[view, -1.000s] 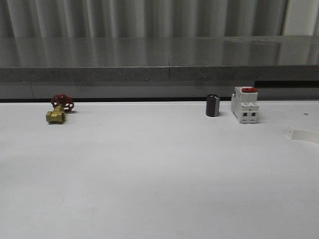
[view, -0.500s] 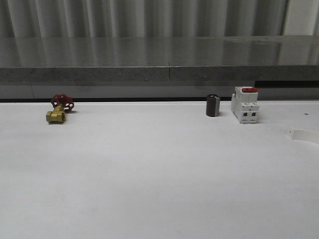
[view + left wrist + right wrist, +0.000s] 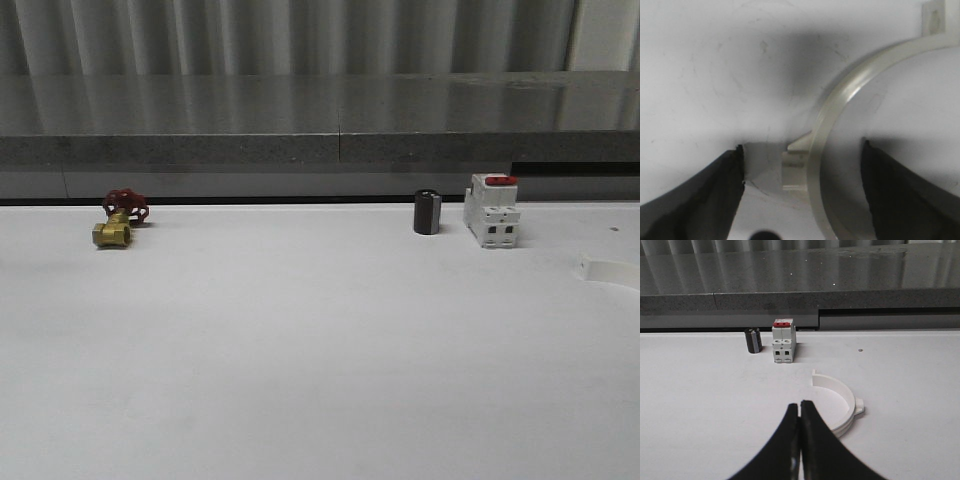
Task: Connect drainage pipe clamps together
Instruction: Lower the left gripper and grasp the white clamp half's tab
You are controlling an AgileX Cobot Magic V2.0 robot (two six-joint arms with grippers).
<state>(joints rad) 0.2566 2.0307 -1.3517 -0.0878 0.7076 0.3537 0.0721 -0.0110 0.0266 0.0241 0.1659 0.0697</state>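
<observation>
Front view: white desk [image 3: 320, 350], brass valve [image 3: 112, 234] w/ red handwheel far left near the back edge, small black cylinder [image 3: 427, 212] and white switch [image 3: 491, 210] w/ red top side by side at about 1 o'clock from desk centre. At the right edge, just a sliver of one white clamp half [image 3: 603, 268] (end tab and a bit of band, rest cut off by the frame).

Left wrist view: looking straight down on another clamp half [image 3: 840, 125] lying flat on the desk. Left gripper [image 3: 802, 172] jaws wide open, one dark finger [image 3: 705, 195] outside the band, the other inside the arc, band and its outer nub in the gap between them; not touching as far as can be told. End tab w/ hole at the far end of the arc.

Right wrist view: right gripper [image 3: 800, 412] jaws pressed together, nothing between them, hovering above the desk. Clamp half [image 3: 837, 405] just beyond the tips, toward 1 o'clock, open side facing left, nub on its outer right side. Farther back, cylinder [image 3: 753, 341] and switch [image 3: 783, 341] near each other but apart, dark ledge [image 3: 800, 300] behind. Nothing lying between tips and clamp half.
</observation>
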